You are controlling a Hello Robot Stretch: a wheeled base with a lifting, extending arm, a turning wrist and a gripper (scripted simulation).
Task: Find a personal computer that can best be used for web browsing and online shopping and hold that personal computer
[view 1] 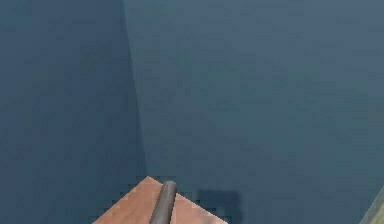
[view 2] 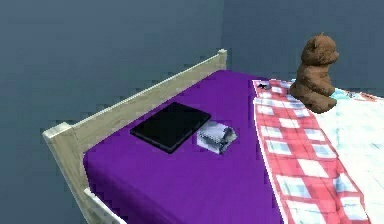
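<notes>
Looking out to the arm's side, I saw a bed (view 2: 62, 150) with a pale wooden frame, its rail running along the far edge against a blue-grey wall (view 2: 90, 45). A purple sheet (view 2: 180, 180) covered the nearer part of the mattress. On that sheet, close to the wooden rail, lay a black slab (view 2: 172, 127), thin, rectangular and lying flat; by its shape and colour it could have been a closed laptop or a tablet, the personal computer I was after, though I could not tell which. Just beside it, toward the view's right, sat a small crumpled thing in grey and white (view 2: 216, 137), near the slab's corner; whether the two touched I could not make out.

Farther right a red-and-white checked blanket (view 2: 300, 160) lay across the bed, bordering the purple sheet, and past it was a pale cover (view 2: 350, 125). A brown teddy bear (view 2: 317, 72) sat upright at the far end of the checked blanket, well apart from the slab.

In the forward view, two dark blue walls (view 1: 250, 90) met in a corner left of the middle. At the bottom edge a reddish-brown surface (view 1: 135, 205) poked in, with a dark grey rod (view 1: 164, 203) standing over it.

How my fingers stood, apart or together, I could not tell.
</notes>
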